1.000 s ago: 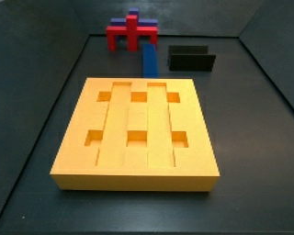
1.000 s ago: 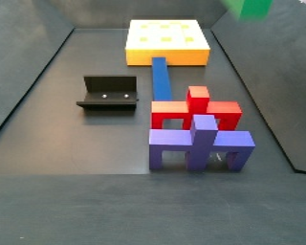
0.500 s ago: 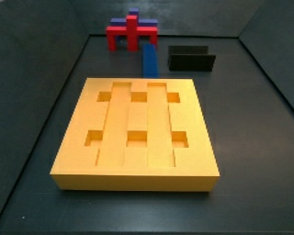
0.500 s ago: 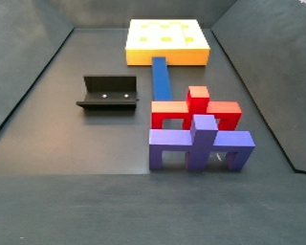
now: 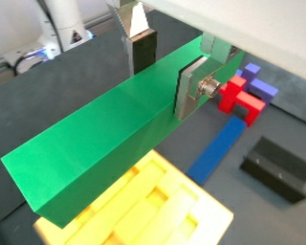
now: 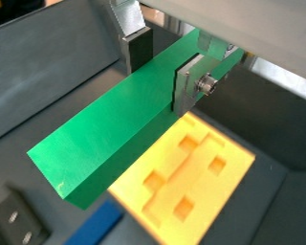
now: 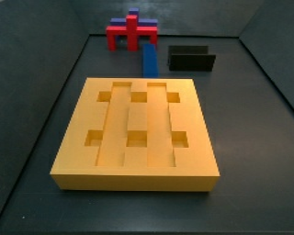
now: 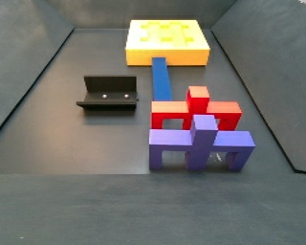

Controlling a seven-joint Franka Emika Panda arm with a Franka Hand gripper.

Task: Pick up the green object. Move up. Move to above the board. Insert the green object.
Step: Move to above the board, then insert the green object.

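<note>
Long green rectangular bar [image 5: 111,144] clenched in claw [image 5: 164,63] high above thick orange-yellow grooved board [image 6: 194,177], long axis seemingly along its grooves.

1. The gripper [image 5: 166,59] showed in both wrist views, above the desk
2. Its fingers [image 6: 190,80] were flat silver plates with dark pads
3. A round silver screw sat on one plate

The end effector [image 5: 166,65], clamped on the green bar [image 5: 111,134], hangs high over the board [image 6: 194,177]. The board's top [image 7: 135,119] lies unobstructed. Blue bar [image 8: 160,79], fixture [image 8: 108,94] and red block [image 8: 195,108] crowd the counter [image 8: 66,144] beyond one end.
</note>
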